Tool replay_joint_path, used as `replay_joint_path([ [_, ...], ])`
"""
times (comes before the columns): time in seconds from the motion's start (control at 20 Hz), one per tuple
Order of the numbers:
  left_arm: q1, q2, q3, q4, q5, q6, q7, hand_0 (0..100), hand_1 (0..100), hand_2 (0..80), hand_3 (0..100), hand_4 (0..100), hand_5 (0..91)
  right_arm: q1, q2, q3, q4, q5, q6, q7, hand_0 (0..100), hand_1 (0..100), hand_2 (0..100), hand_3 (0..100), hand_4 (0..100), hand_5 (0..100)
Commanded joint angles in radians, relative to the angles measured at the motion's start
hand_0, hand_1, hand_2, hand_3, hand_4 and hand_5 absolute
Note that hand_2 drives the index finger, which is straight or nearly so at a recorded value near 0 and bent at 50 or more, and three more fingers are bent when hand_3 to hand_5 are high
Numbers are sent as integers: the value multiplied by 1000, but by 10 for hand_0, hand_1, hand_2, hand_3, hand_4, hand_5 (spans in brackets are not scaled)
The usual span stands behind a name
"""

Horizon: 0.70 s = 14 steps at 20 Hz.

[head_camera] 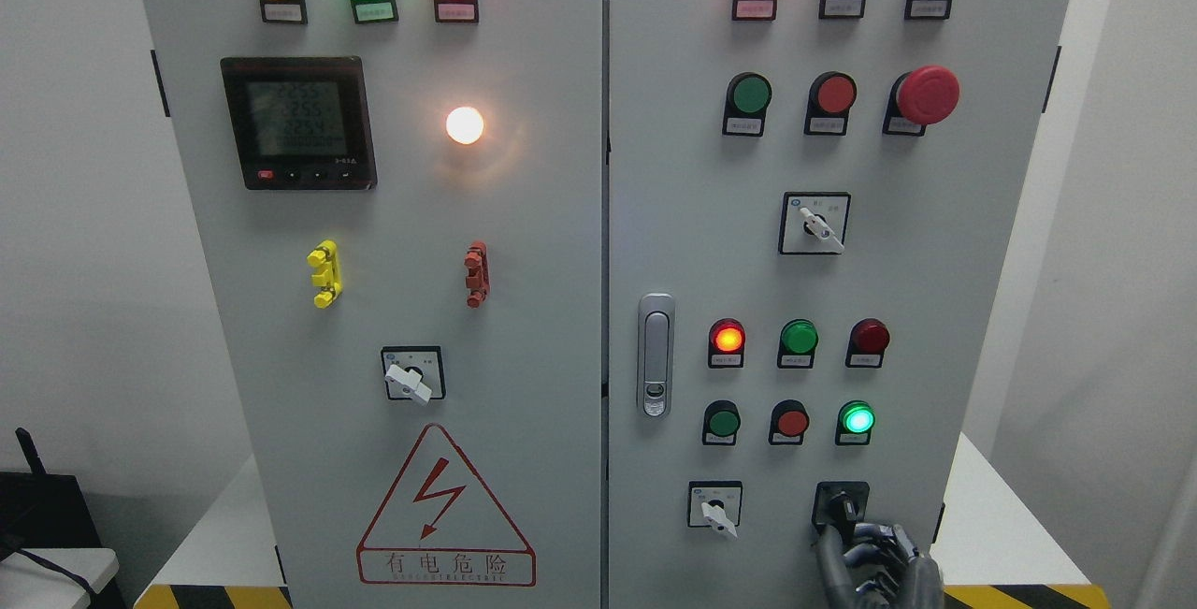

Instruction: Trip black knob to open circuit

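Observation:
The black knob (841,502) sits at the lower right of the grey control cabinet's right door (935,244), on a black square plate. My right hand (874,558) comes up from the bottom edge, dark and metallic, with its fingers (865,534) curled just below and right of the knob. The fingertips touch or nearly touch the knob's lower edge; I cannot tell whether they grip it. The left hand is out of view.
A white selector switch (717,509) is left of the knob. Above are lit and unlit buttons, such as a green lit button (857,419) and a red one (792,422). A door handle (656,355) is on the right door's left edge. A red mushroom stop (926,94) is higher up.

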Motion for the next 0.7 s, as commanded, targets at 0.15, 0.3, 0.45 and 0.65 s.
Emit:
replay_joint_path([
  [0.15,-8,0,0,0,-32,0,-1,120,389,0,0,0,0,0,-6,0,1,0,0,-2,502,803,468,775,722,789],
  [0.3,-8,-1,0,0,-32,0,-1,120,389,0,0,0,0,0,-6,0,0,0,-1,-2,501,805,467,773,721,793],
  [0.45,-8,0,0,0,-32,0,-1,120,389,0,0,0,0,2,-6,1,0,0,-6,0,500,819,463,771,720,794],
  [0.65,-8,0,0,0,-32,0,-1,120,389,0,0,0,0,2,-7,1,0,-2,-6,0,442,824,461,771,726,791],
])
